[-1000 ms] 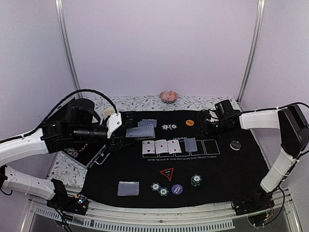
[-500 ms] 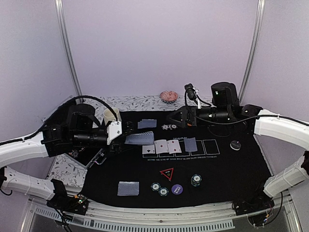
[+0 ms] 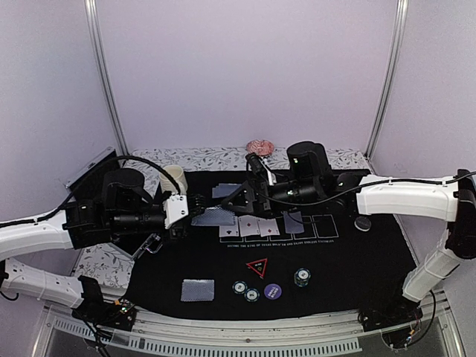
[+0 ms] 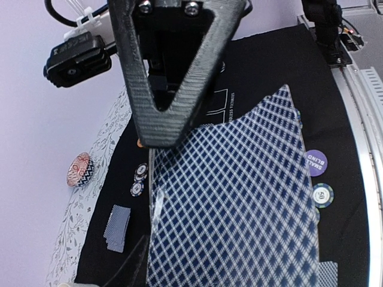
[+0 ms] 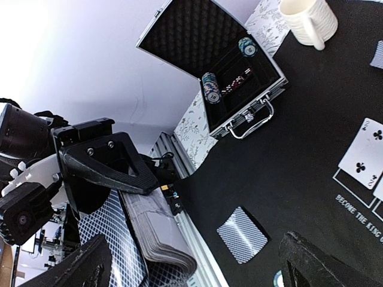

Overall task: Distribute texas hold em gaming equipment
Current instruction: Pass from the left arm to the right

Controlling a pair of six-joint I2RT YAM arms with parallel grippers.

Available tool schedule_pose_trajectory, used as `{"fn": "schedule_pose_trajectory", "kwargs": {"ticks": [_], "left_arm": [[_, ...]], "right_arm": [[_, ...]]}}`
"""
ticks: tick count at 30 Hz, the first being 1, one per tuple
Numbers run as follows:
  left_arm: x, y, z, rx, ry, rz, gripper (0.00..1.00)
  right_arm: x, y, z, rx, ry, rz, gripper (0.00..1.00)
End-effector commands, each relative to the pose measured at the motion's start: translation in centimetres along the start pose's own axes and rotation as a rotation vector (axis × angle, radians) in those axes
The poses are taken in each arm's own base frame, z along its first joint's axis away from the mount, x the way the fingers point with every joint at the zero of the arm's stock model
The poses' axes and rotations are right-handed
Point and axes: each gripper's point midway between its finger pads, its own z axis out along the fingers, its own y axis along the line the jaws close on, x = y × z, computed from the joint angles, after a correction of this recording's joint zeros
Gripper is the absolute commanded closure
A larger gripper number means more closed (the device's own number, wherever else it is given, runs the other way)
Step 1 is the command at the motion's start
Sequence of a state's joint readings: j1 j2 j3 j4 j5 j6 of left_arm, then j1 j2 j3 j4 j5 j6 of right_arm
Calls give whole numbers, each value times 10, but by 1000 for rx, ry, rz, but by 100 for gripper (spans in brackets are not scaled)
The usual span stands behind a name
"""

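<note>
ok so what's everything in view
deck: one, blue-grey backs, in left hand
face-up cards: three, white, mat centre
face-down cards: several, blue-grey, near left and far side
poker chips: three lots, striped, near edge; more in case
purple button: one, purple, beside chips
black button: one, black, mat's right
triangle: one, red-outlined black, mid-mat
mug: one, cream, far left
dish: one, pink, beyond mat
case: one, silver, open, left of mat
left hand: one, black, shut on deck
right hand: one, black, open, beside deck
</note>
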State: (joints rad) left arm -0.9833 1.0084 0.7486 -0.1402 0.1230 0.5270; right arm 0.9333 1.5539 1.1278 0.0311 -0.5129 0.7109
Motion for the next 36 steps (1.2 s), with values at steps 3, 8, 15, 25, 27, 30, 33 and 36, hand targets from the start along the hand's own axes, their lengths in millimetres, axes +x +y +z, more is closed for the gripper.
{"fn": "schedule_pose_trajectory", "kwargs": {"ticks": [3,8,15,25,27,30,33,36], "left_arm": [[-12,7,-3,-45,-46,29,68],[-12,8,-5,-53,-46,29,68],[-10,11,-5,-68,-35,30,68],[-11,10,-5,-66,-40,30,68],[-11,10,-5,-63,-40,30,68],[-11,8,-5,-53,-42,26,59],[-13,0,-6,-15,-61,20,29],[-16,-7,-9,21,-84,8,4]], "right_arm": [[2,46,19,-152,41,-5,4],[5,51,27,-181,69,-11,14],[9,54,29,-208,88,-15,37],[14,56,32,-247,112,-12,83],[14,56,32,-250,112,-6,97],[13,57,31,-253,107,-14,98],[11,59,28,-253,97,-28,98],[7,63,25,-252,77,-52,98]]}}
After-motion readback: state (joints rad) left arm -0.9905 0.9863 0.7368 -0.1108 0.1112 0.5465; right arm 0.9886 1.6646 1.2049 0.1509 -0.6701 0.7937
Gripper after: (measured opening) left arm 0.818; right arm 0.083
